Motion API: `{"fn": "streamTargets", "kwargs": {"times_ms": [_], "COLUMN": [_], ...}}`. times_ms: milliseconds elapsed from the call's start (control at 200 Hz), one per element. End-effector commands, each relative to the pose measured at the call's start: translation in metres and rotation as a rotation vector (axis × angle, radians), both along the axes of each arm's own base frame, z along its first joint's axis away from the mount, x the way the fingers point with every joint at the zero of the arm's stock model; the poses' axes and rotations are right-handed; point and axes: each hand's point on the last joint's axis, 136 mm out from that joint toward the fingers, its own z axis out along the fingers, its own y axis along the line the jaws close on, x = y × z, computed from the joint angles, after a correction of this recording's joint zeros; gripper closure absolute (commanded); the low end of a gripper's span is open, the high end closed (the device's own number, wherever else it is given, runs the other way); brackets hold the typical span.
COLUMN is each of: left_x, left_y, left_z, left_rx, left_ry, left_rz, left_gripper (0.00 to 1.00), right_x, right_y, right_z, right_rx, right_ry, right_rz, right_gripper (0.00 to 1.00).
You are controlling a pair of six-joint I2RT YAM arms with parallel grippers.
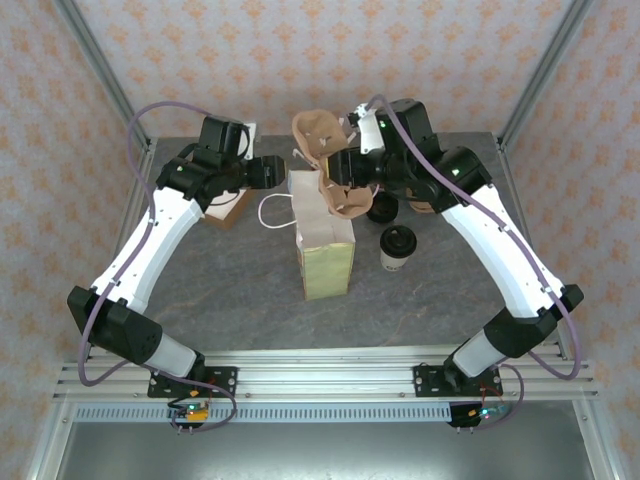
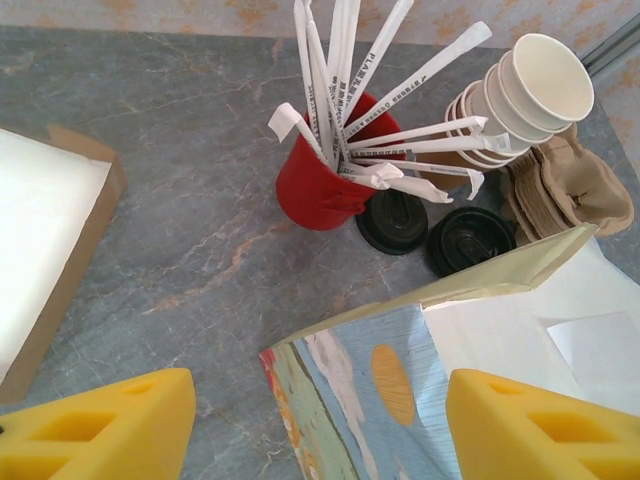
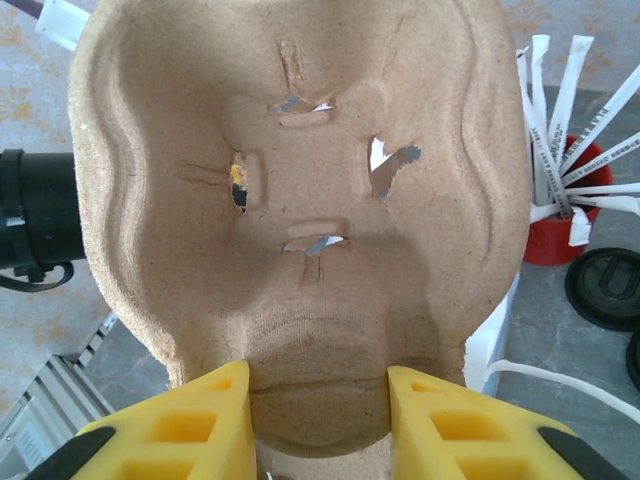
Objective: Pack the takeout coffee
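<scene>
Black-lidded coffee cup (image 1: pixel 398 247) stands apart from right hand (image 3: pixel 318 415) gripping pulp carrier (image 3: pixel 300 200).

Yellow jaws clamp what looks like a pulp cup tray (image 3: pixel 300 190).

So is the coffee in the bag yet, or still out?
Out. The takeout coffee stands upright on the table, lid on, right of the paper bag; the right gripper holds a pulp carrier above it.
</scene>
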Motion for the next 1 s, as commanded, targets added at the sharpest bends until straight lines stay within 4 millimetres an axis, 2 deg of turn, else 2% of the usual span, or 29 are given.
{"fn": "streamTargets", "kwargs": {"times_ms": [0, 195, 450, 571, 826, 936, 951, 996], "left_x": [-0.002, 0.004, 0.028, 0.033, 0.034, 0.033, 0.036, 0.036], "left_y": [-0.009, -0.029, -0.038, -0.051, -0.068, -0.073, -0.075, -0.077], "left_z": [0.027, 0.020, 0.006, 0.003, -0.016, -0.015, -0.026, -0.031], "left_rx": [-0.014, 0.024, 0.137, 0.125, 0.107, 0.095, 0.095, 0.094], "left_ry": [-0.086, -0.093, -0.089, -0.082, -0.002, 0.012, 0.037, 0.056], "left_rz": [-0.100, -0.272, -0.387, -0.464, -0.576, -0.603, -0.607, -0.619], "left_gripper": [0.32, 0.32, 0.32, 0.31, 0.31, 0.36, 0.36, 0.38], "right_x": [-0.006, 0.001, 0.000, -0.002, -0.005, -0.005, -0.005, -0.005], "right_y": [-0.002, -0.025, -0.049, -0.061, -0.066, -0.065, -0.065, -0.064], "right_z": [0.007, 0.015, 0.019, 0.019, 0.017, 0.017, 0.018, 0.017], "right_rx": [0.021, -0.018, -0.073, -0.096, -0.098, -0.093, -0.092, -0.091], "right_ry": [0.005, -0.053, -0.088, -0.101, -0.099, -0.097, -0.097, -0.096], "right_rz": [-0.032, -0.138, -0.219, -0.248, -0.257, -0.251, -0.251, -0.248], "right_gripper": [0.67, 0.67, 0.67, 0.67, 0.68, 0.68, 0.68, 0.68]}}
